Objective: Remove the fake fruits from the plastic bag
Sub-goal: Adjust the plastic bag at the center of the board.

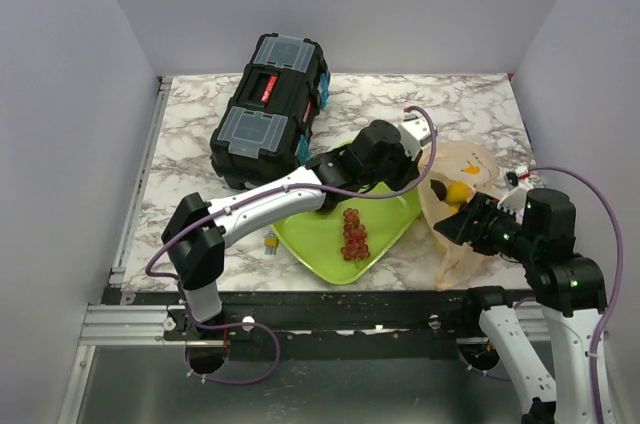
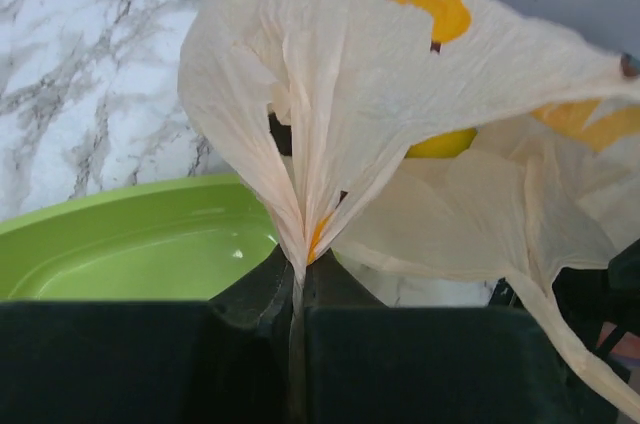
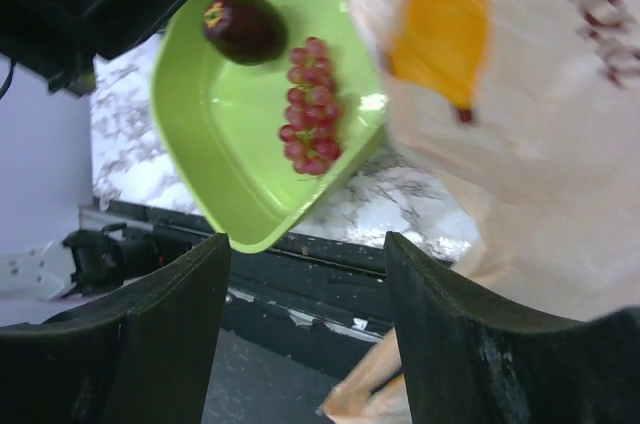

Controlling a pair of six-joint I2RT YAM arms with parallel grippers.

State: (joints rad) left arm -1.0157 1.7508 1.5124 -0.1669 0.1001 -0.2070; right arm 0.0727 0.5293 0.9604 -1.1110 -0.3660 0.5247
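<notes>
The peach-orange plastic bag (image 1: 462, 206) stands right of the lime-green tray (image 1: 310, 234). My left gripper (image 1: 418, 166) is shut on the bag's left rim and holds it up; the pinched plastic (image 2: 298, 244) shows between the jaws. A yellow fruit (image 1: 456, 191) lies inside the open bag, also seen in the left wrist view (image 2: 440, 144). A red grape bunch (image 1: 354, 233) and a dark maroon fruit (image 3: 243, 27) lie in the tray (image 3: 220, 144). My right gripper (image 1: 462, 225) is open and empty at the bag's near side, the bag (image 3: 520, 114) behind it.
A black toolbox (image 1: 270, 109) stands at the back left of the marble table. A small object (image 1: 270, 240) lies left of the tray. The table's front rail (image 1: 330, 299) runs just below the tray and bag.
</notes>
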